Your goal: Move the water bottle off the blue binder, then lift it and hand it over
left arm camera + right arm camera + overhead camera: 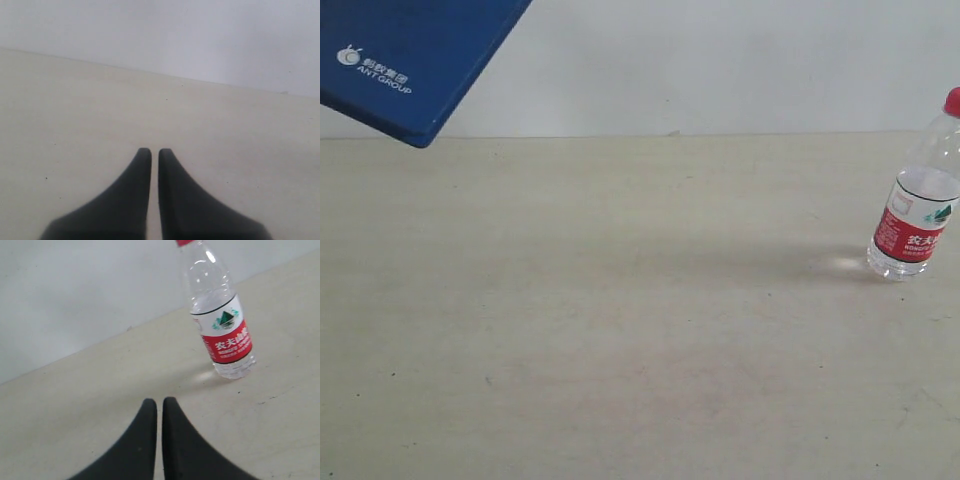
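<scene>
The water bottle point(917, 205) stands upright on the table at the far right, red cap on top, red-and-white label facing out. The right wrist view shows the water bottle point(222, 325) ahead of my right gripper point(159, 400) and to one side, well apart from it; the jaws are shut with nothing between them. The blue binder point(420, 50) fills the upper left corner of the exterior view, tilted, its white logo showing; whatever supports it is out of frame. My left gripper point(154, 150) is shut and empty over bare table. Neither gripper shows in the exterior view.
A pale beige table point(620, 300) runs back to a white wall point(720, 60). The bottle casts a faint shadow to its left on the tabletop.
</scene>
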Controlling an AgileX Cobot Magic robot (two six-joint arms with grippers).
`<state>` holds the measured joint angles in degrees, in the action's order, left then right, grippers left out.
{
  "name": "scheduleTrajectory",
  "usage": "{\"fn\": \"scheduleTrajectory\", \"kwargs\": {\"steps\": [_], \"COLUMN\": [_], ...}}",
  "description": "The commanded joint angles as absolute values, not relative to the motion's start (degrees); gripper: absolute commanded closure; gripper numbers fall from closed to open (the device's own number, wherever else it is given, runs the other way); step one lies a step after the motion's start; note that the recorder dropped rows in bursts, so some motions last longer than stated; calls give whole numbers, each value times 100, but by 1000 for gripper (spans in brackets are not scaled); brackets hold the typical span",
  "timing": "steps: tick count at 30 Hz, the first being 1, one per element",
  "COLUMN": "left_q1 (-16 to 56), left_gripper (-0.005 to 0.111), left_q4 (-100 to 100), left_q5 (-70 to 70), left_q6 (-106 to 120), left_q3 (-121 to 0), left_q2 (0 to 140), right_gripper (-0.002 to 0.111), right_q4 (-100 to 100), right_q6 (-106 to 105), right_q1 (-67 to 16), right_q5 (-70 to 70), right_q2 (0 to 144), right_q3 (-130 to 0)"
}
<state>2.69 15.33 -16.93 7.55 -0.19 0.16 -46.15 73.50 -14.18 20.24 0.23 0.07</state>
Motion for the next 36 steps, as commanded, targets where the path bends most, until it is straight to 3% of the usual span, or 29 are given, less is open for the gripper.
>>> {"fn": "scheduleTrajectory", "kwargs": {"steps": [1, 6, 11, 16, 19, 22, 25, 28, 31, 36], "left_q1": [247, 247, 247, 247, 247, 247, 247, 247, 247, 247], "left_gripper": [101, 101, 101, 101, 101, 101, 101, 101, 101, 101], "left_q4": [1564, 1564, 1564, 1564, 1564, 1564, 1564, 1551, 1551, 1551], "left_q5": [-1672, -1672, -1672, -1672, -1672, -1672, -1672, -1672, -1672, -1672], "left_q6": [772, 772, 772, 772, 772, 772, 772, 772, 772, 772], "left_q3": [0, 0, 0, 0, 0, 0, 0, 0, 0, 0], "left_q2": [0, 0, 0, 0, 0, 0, 0, 0, 0, 0], "right_gripper": [108, 108, 108, 108, 108, 108, 108, 108, 108, 108], "right_q4": [-4809, -6431, -6277, -754, 623, 679, 679, 720, 598, -210], "right_q6": [7175, 5842, 5251, 0, -1920, -2176, -1942, -1741, -205, -55], "right_q1": [-155, 772, 781, 781, 781, 781, 781, 781, 812, 812], "right_q5": [1702, -479, -492, -746, -603, 78, 1750, 1658, 1745, 1770], "right_q2": [0, 0, 0, 0, 0, 0, 0, 0, 0, 0], "right_q3": [0, 0, 0, 0, 0, 0, 0, 0, 0, 0]}}
